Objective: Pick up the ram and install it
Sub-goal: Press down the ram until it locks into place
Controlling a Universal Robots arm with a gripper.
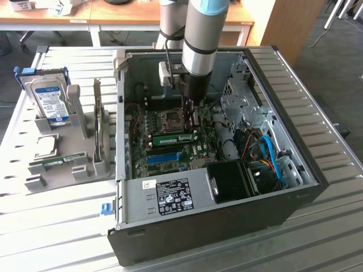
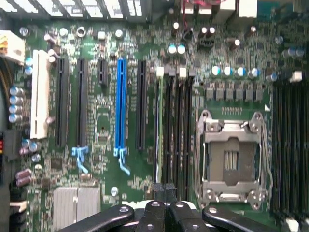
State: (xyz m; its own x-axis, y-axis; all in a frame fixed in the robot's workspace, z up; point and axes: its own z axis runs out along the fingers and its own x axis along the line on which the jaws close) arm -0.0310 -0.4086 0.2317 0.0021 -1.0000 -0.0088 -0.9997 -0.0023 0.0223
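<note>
My jaws (image 1: pixel 191 120) are pressed together, nothing pinched, hanging low inside the one open PC case (image 1: pixel 295 187) over the motherboard (image 1: pixel 170 148). One ram (image 1: pixel 173 139) stick lies flat-edged in a slot just below and in front of my tips, seated on the board; its long axis runs across the board, parallel to the blue expansion slot (image 1: pixel 164 157) beside it, ends pointing toward the case's two side walls. In the wrist view my closed fingertips (image 2: pixel 164 189) sit right at the near end of the bank of four memory slots (image 2: pixel 175 125), and the ram (image 2: pixel 157 130) shows edge-on as a thin strip in the slot nearest the expansion slots, running straight away from me. One empty CPU socket (image 2: pixel 231 159) sits just beside that bank. Expansion slots counted in the wrist view: one white, one blue, three long black, one short black. Well off to the side on the tabletop (image 1: pixel 57 226): one grey parts holder (image 1: pixel 85 158), one hard drive (image 1: pixel 50 102) standing upright in it, one square silver processor (image 1: pixel 46 147) lying flat, one more green stick (image 1: pixel 59 162) lying in a lower slot.
</note>
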